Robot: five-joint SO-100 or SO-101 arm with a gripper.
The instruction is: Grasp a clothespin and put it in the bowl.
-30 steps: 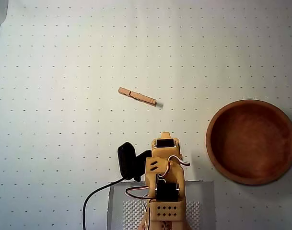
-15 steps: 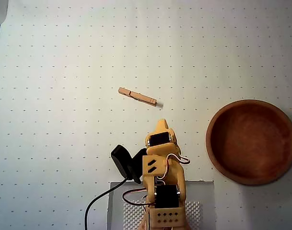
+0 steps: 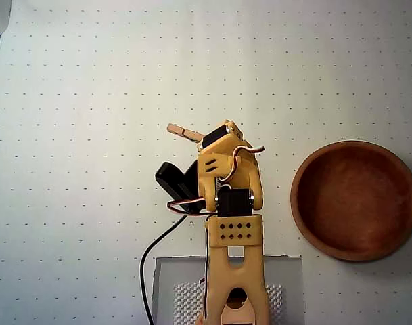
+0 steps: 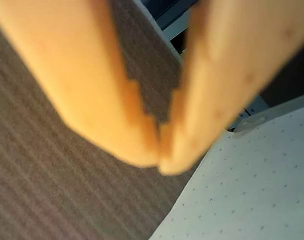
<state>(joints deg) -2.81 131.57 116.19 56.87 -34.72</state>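
Note:
In the overhead view the light tan clothespin (image 3: pixel 182 131) lies slanted on the dotted white mat, its right end hidden under the orange gripper (image 3: pixel 214 135). The reddish-brown wooden bowl (image 3: pixel 307 203) sits at the right and is empty, well apart from the gripper. In the wrist view the two orange fingertips (image 4: pixel 142 145) meet at the gripper (image 4: pixel 159 161), with nothing between them. That view shows no clothespin and looks past the mat's edge at dark floor. The gripper does not touch the clothespin.
The arm's base stands on a grey plate (image 3: pixel 172 277) at the bottom centre, with a black cable (image 3: pixel 151 250) running off to its left. A black block (image 3: pixel 175 177) is mounted on the arm's left side. The mat's edge (image 4: pixel 251 122) shows in the wrist view.

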